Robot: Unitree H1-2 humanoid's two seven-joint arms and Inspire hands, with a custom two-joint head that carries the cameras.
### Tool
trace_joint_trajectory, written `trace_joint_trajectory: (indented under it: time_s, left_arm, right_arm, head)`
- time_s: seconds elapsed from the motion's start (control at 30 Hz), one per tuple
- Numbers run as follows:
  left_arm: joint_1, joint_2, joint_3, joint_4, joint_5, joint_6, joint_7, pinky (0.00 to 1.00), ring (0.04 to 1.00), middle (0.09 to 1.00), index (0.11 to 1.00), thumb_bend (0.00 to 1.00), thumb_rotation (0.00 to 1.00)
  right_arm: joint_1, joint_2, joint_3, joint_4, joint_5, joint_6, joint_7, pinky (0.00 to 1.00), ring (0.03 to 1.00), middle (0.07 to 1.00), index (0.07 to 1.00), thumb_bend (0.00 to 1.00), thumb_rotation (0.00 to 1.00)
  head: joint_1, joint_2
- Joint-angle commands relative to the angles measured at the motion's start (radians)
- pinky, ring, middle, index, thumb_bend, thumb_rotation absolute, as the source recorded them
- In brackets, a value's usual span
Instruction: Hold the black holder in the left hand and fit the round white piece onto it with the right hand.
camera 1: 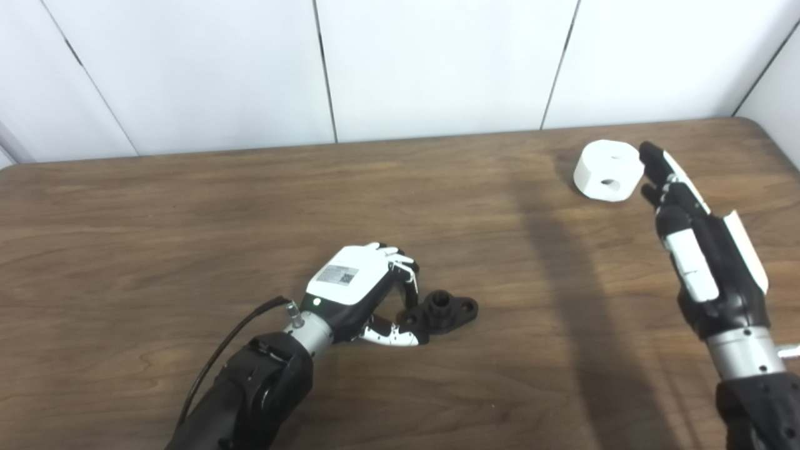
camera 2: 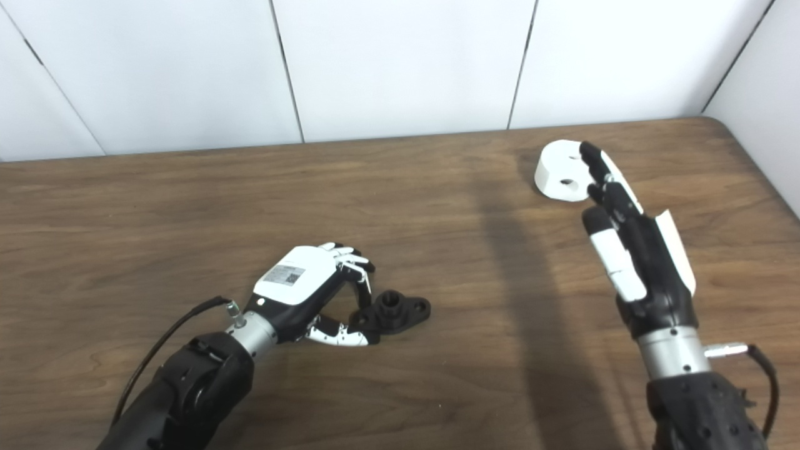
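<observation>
The black holder [camera 1: 442,310] lies flat on the wooden table [camera 1: 187,212], near the middle front. My left hand [camera 1: 365,290] is curled around its left end, fingers and thumb pinching the near lug. The round white piece [camera 1: 607,170], a short cylinder with a hole in its top and one in its side, rests at the far right of the table. My right hand [camera 1: 694,240] is stretched out flat beside it, fingers apart and empty, fingertips level with the piece's right side.
White wall panels [camera 1: 437,62] rise behind the table's far edge. The table's rounded right corner [camera 1: 759,125] lies just beyond the white piece.
</observation>
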Motion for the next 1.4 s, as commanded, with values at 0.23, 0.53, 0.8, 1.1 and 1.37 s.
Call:
trace_joint_trajectory:
  time_s: [0.23, 0.53, 0.8, 1.1, 1.37]
  left_arm:
    - [0.033, 0.052, -0.032, 0.048, 0.017, 0.013, -0.106, 0.94, 0.906, 0.821, 0.489, 0.51, 0.06]
    - [0.048, 0.079, -0.02, 0.024, -0.008, 0.019, -0.116, 0.94, 0.903, 0.816, 0.49, 0.51, 0.06]
    - [0.067, 0.103, -0.014, 0.006, -0.02, 0.016, -0.109, 0.93, 0.897, 0.814, 0.489, 0.51, 0.05]
    - [0.082, 0.119, -0.006, 0.009, -0.033, 0.001, -0.088, 0.91, 0.884, 0.81, 0.489, 0.51, 0.05]
    - [0.093, 0.126, 0.003, 0.002, -0.047, -0.007, -0.087, 0.91, 0.887, 0.808, 0.489, 0.51, 0.05]
  right_arm:
    - [-0.114, -0.093, -0.019, -0.002, -0.121, 0.076, -0.003, 0.98, 0.991, 0.965, 0.922, 0.61, 0.75]
    - [-0.181, -0.163, -0.023, 0.087, -0.2, 0.076, 0.01, 0.89, 0.951, 0.947, 0.89, 0.68, 0.48]
    - [-0.255, -0.246, 0.021, 0.162, -0.342, 0.149, 0.043, 0.92, 0.961, 0.949, 0.871, 0.77, 0.41]
    - [-0.341, -0.299, 0.051, 0.294, -0.408, 0.15, 0.078, 0.91, 0.954, 0.941, 0.859, 0.83, 0.4]
    - [-0.433, -0.323, 0.091, 0.434, -0.443, 0.147, 0.1, 0.95, 0.971, 0.943, 0.847, 0.86, 0.37]
  head:
    - [-0.045, 0.002]
    - [-0.113, -0.021]
    - [-0.169, -0.052]
    - [-0.199, -0.093]
    - [-0.218, -0.116]
